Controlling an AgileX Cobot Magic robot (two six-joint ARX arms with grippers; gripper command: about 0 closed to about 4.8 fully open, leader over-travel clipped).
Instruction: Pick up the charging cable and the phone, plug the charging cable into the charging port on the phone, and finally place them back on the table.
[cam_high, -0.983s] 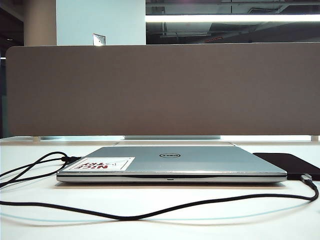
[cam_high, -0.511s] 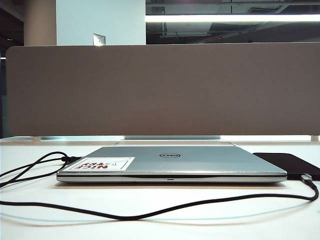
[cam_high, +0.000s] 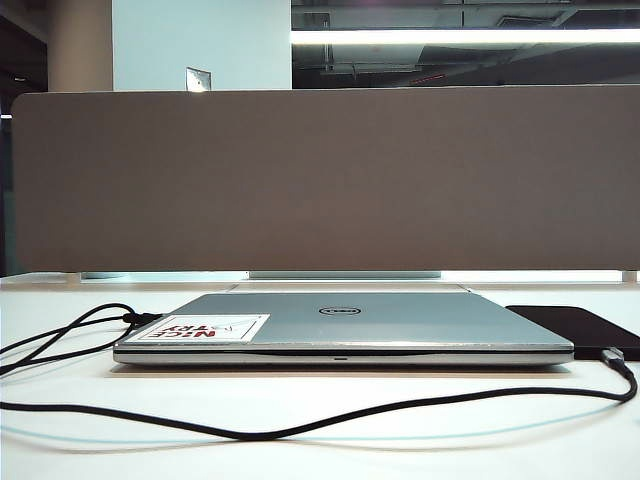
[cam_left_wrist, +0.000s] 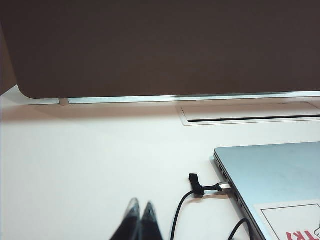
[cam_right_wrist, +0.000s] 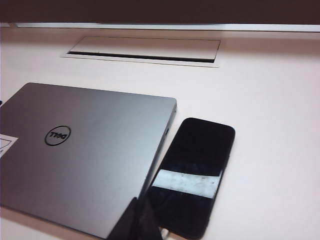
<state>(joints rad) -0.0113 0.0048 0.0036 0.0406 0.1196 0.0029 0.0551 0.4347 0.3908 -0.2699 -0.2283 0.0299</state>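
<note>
Right wrist view: right gripper (cam_right_wrist: 139, 220), jaws pressed together, over phone (cam_right_wrist: 192, 175) edge; left gripper (cam_left_wrist: 140, 220) likewise, above bare table (cam_left_wrist: 75, 165).

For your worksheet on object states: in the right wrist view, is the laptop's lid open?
No. The Dell laptop lies closed flat beside the phone.

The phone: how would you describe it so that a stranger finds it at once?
Find the closed silver laptop in the middle of the white table. The phone lies flat right beside its edge on the right arm's side. It is a small glossy black slab, far smaller than the laptop, with the charging cable at its near end.
</note>
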